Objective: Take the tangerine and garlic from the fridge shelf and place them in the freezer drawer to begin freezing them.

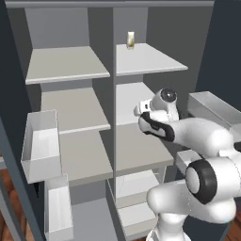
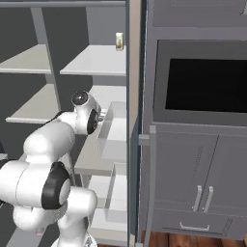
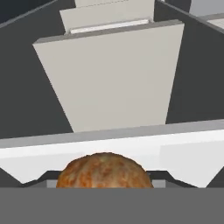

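Observation:
The tangerine [image 3: 105,171], round and mottled orange-brown, sits right at the hand in the hand view, and my gripper is shut on it. The fingers themselves are partly visible there, one on each side of the fruit. My gripper [image 1: 140,109] hangs in the fridge's right column, between two light grey boards and above the fridge shelf [image 1: 141,148], which also appears as the fridge shelf [image 3: 113,78] beyond the fruit. From the right base view the gripper [image 2: 101,115] points into the fridge. Low in that column, grey pull-out boxes step forward, the freezer drawer [image 1: 136,214] among them. The garlic is out of view.
A pale yellowish carton [image 1: 130,40] stands on the top right shelf. Walled door bins [image 1: 40,146] hang at the left, and another bin [image 1: 214,108] is close to my elbow at the right. A grey cabinet with an oven [image 2: 202,87] stands right of the fridge.

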